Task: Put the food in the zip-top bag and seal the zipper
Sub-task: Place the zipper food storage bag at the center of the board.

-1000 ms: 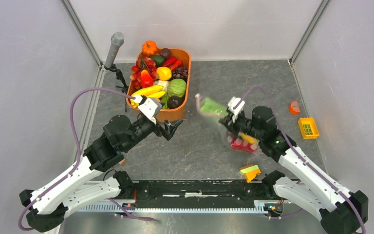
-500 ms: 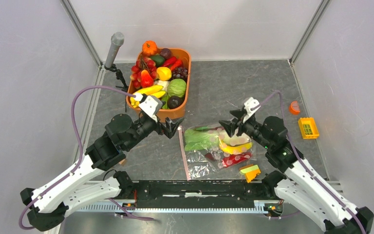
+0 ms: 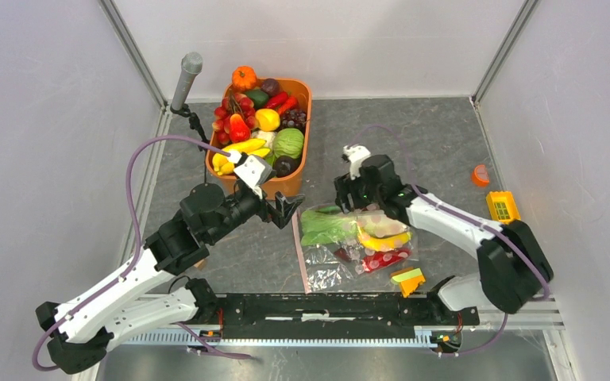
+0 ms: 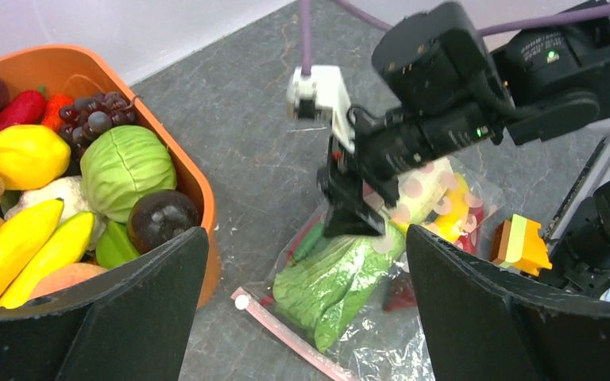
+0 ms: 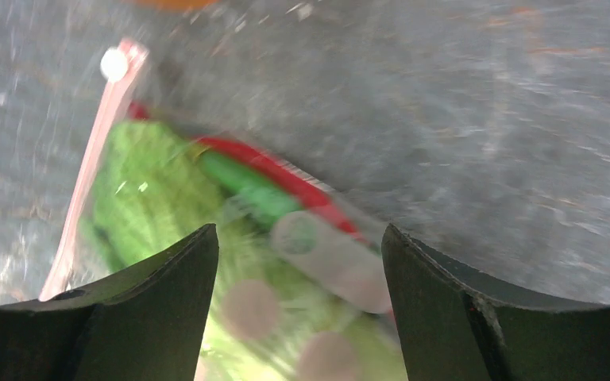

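Zip-top bag (image 3: 356, 255) lies flat on the desk (image 3: 421, 135), just 4 o'clock of centre, pink dots the only print showing. The leafy cabbage (image 3: 324, 227), banana (image 3: 387, 241) and red chili (image 3: 388, 259) are inside, with the zipper (image 3: 299, 252) along its 9 o'clock edge. Right arm is bent at 4 o'clock, its forearm reaching inward. Right gripper (image 3: 343, 195) points down over the bag's 12 o'clock edge, jaws apart, holding nothing. Left arm stretches in from 7 o'clock. Left gripper (image 3: 289, 209) is level, spread wide and empty, beside the orange tub (image 3: 295, 184).
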{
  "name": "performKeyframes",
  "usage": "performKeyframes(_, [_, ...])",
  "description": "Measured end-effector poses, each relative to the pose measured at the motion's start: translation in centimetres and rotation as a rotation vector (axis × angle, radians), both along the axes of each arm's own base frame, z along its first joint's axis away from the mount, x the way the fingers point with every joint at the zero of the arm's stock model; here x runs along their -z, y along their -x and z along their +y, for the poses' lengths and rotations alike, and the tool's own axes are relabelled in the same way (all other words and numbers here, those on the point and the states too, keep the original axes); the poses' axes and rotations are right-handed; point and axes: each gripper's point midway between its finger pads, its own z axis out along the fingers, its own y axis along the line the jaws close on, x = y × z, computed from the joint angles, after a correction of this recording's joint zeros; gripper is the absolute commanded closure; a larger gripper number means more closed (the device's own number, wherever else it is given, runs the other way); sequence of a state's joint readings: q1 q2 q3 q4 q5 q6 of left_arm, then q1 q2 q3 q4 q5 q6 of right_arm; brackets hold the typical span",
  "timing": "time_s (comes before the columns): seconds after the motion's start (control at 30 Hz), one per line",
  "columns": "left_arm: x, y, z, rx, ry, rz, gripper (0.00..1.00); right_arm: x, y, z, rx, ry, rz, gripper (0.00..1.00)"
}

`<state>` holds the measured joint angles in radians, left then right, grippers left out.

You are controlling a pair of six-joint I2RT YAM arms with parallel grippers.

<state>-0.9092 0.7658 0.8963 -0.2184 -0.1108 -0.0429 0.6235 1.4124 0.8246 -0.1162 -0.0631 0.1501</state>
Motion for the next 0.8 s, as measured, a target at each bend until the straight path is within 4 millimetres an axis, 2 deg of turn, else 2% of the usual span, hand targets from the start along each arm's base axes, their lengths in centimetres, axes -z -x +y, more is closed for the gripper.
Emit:
performKeyframes(0.17, [1.0,-0.2,0.6,-0.033,-0.006,0.023,0.0,2.2,4.5,3.6,-0.248,0.078,0.0,0.18])
performKeyframes(0.3, [2.2,-0.6,1.5,-0.088,-0.011,0.026,0.0,2.3,7.2,4.0,-0.368,0.053,-0.037,0.14])
performKeyframes(0.4, [2.4,-0.9,1.9,-0.115,-0.012,0.024,0.0,0.5,7.6,3.7,-0.38,0.017,-0.099,0.11])
performKeyframes(0.5, [2.2,-1.1,2.2,-0.133,-0.007,0.02,0.0,-3.4,7.2,3.7,-0.351,-0.061,-0.208,0.08])
performKeyframes(0.53, [2.1,-1.0,2.3,-0.136,-0.004,0.019,0.0,-5.3,7.1,3.5,-0.32,-0.104,-0.25,0.07])
performKeyframes(0.6, [2.0,-1.1,2.4,-0.142,0.0,0.018,0.0,-7.7,6.9,2.7,-0.234,-0.172,-0.294,0.06])
performKeyframes(0.67, [1.9,-1.0,2.5,-0.145,0.004,0.015,0.0,-9.0,7.4,1.3,-0.132,-0.248,-0.304,0.02])
performKeyframes(0.73, [1.9,-0.9,2.6,-0.145,0.009,0.013,0.0,-8.6,8.3,-0.7,-0.027,-0.323,-0.288,0.02])
performKeyframes(0.8, [1.9,-0.9,2.6,-0.145,0.014,0.015,0.0,-7.0,9.5,-2.8,0.08,-0.386,-0.246,0.02])
